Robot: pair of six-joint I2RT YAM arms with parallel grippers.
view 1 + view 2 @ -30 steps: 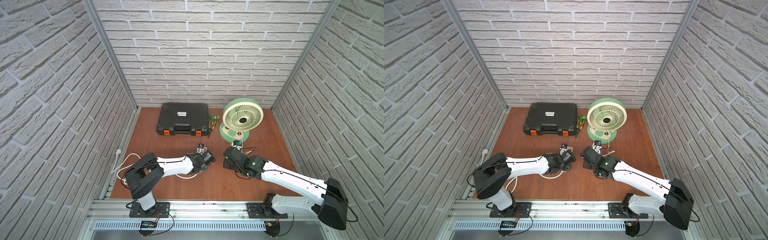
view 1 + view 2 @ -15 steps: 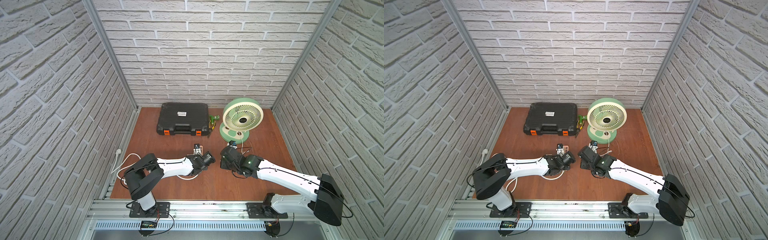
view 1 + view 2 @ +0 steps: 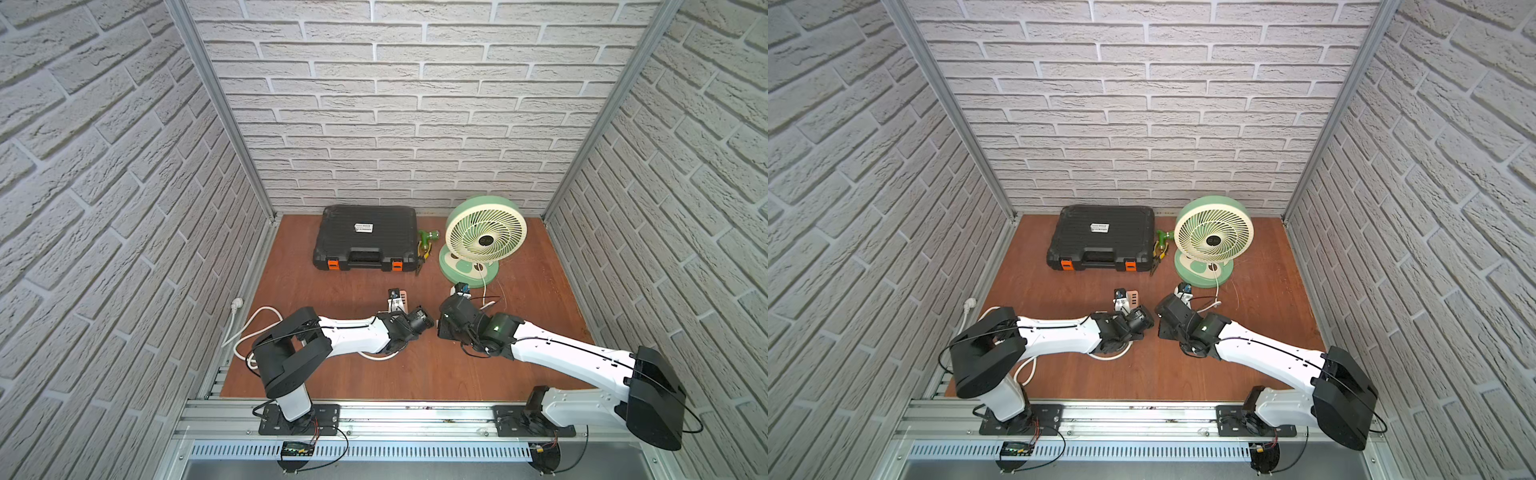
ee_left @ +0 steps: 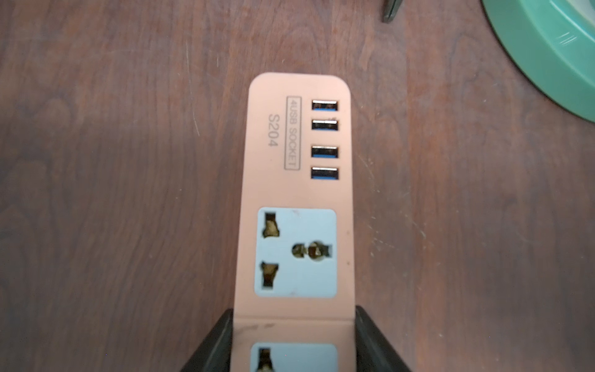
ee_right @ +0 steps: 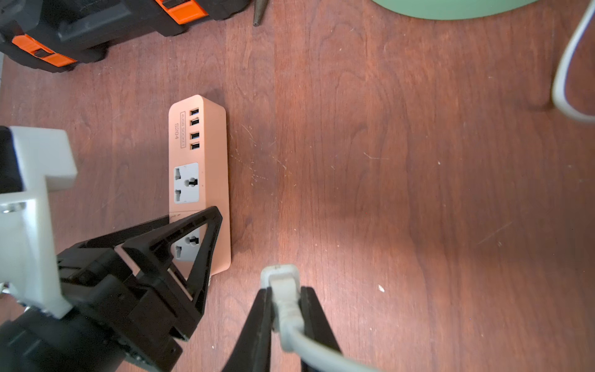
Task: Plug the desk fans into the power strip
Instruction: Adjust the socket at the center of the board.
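In both top views the fan was seen at the back of the surface, the strip apart from it, between the arms. In the left wrist view the strip was clamped by the left fingers (USB end pointing away), one socket clear ahead. In the right wrist view the plug was pinched by the right fingers, beside the strip, not inserted. Alignment was judged to be in hand; next the plug would have to be squared over the free socket and pressed in.
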